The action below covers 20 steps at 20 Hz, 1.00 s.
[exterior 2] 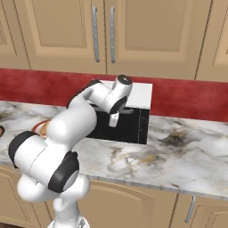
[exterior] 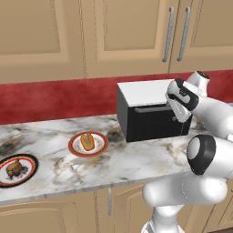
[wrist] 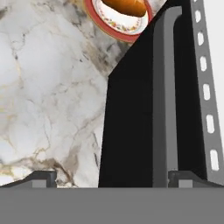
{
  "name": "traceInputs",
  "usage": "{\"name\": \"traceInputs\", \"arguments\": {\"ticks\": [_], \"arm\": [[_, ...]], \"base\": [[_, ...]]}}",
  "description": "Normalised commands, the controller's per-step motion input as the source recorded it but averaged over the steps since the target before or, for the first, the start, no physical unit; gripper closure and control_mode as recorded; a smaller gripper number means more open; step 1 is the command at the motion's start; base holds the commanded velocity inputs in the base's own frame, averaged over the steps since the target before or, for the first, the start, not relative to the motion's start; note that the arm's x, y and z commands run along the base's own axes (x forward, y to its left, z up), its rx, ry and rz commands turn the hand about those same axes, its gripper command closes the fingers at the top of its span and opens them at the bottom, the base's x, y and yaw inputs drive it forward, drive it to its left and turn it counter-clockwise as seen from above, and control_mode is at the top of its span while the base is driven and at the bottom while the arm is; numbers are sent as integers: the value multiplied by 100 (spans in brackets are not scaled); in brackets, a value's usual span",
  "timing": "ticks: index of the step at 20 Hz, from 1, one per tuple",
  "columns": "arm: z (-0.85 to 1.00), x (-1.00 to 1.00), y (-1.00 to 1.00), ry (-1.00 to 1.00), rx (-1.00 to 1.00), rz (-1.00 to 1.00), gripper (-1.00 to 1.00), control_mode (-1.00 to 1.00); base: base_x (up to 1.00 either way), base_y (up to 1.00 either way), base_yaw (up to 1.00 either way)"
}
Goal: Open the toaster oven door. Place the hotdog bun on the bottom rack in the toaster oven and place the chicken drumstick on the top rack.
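In the left base view, the chicken drumstick (exterior: 14,167) lies on a dark red-rimmed plate (exterior: 28,160) at the lower left edge of the frame, on the marble desk (exterior: 132,159). Right of it, toward the middle, the hotdog bun (exterior: 87,141) sits on a red-rimmed patterned plate (exterior: 101,146). Further right stands the toaster oven (exterior: 143,109), white-topped, against the red back wall; its door (exterior: 150,124) stands upright and closed. At the oven's right end the pincer (exterior: 183,119) hangs before the door's grey handle (exterior: 152,108). In the hand view the fingertips (wrist: 43,178) stand wide apart — nothing held — with the grey handle (wrist: 165,96) rising just beside the right tip.
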Motion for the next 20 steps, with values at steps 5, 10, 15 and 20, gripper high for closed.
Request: {"name": "traceInputs", "arguments": {"ticks": [5,10,15,20], "arm": [[-94,-45,23,6,-6,-28,-100,-100],[-94,-44,24,2,-6,-26,-100,-100],[-94,-29,28,3,-1,-19,-100,-100],[-94,-32,25,10,0,-13,-100,-100]], "base": [[0,0,0],[0,0,0],[0,0,0],[0,0,0]]}}
